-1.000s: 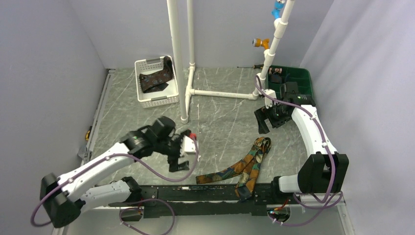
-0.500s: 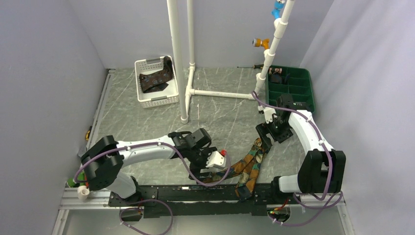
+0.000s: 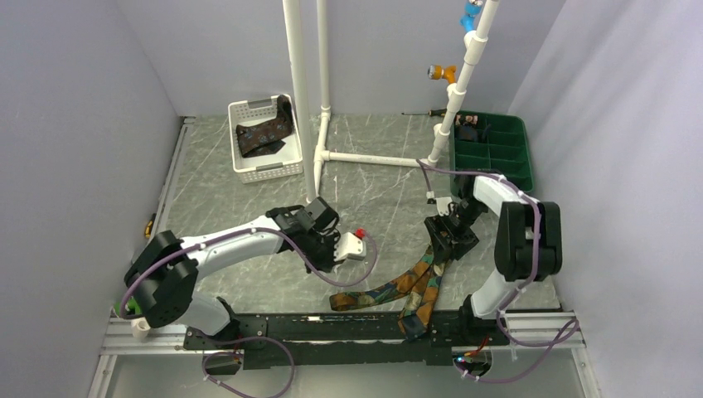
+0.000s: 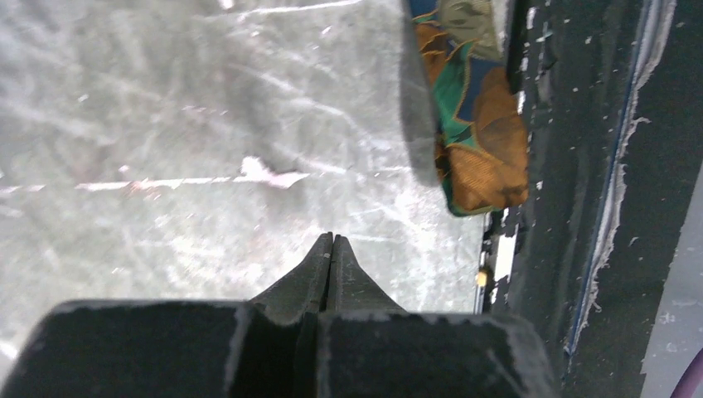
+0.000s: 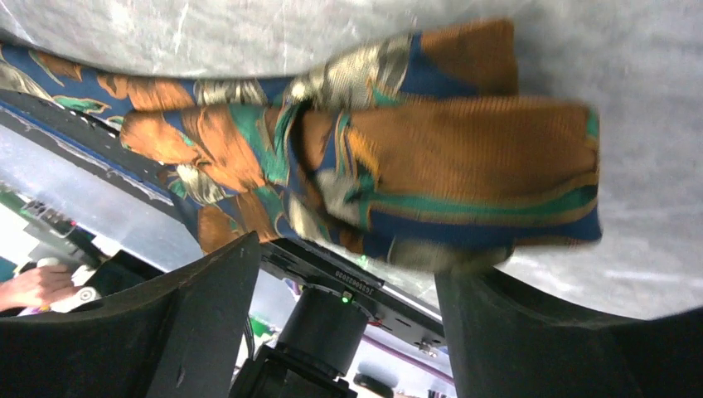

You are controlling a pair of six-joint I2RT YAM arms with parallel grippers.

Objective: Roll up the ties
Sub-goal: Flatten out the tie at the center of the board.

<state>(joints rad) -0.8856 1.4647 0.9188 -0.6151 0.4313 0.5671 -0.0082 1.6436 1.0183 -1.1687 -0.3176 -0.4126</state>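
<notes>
Right jaws: spread wide, holding nothing, straddling the folded far end of the orange-and-teal tie (image 5: 464,157). Judgement: settle lower and pinch the whole fold, both layers, before turning, or the roll will start loose.

Left jaws: pressed together, empty, above bare bench (image 4: 166,166). The tie's near tip (image 4: 481,166) lies ahead and to one side, apart.

Second tie (image 3: 264,137) sits in the white basket (image 3: 265,172).

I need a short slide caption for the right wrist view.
Right gripper, jaws open, at the folded end of the orange and teal tie on the grey table.
</notes>
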